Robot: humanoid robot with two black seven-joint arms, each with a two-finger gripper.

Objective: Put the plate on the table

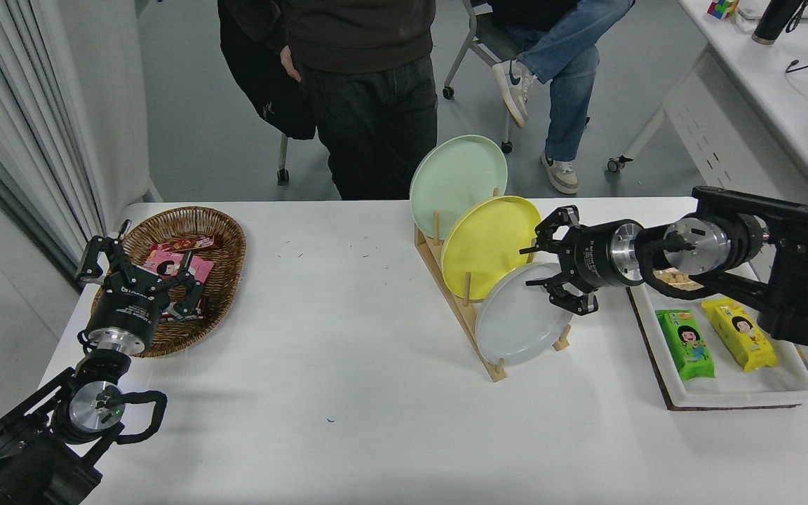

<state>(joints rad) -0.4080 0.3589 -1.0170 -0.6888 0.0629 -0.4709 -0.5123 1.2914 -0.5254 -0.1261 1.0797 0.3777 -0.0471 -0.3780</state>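
White worktop [348, 365], grey plate [520, 315] upright in rack [477, 330]. Right pincer [551, 263] released at plate rim: reach step. Next: clamp rim, lift clear. Left pincer [141, 270] parked, released.

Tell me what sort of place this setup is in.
Probably an office or lab used for robot trials: a white table laid with a wooden plate rack and a wicker basket, wheeled office chairs behind, and a side desk with cables.

Right tool [544, 265] half open — left tool [139, 270] parked, fingers apart.
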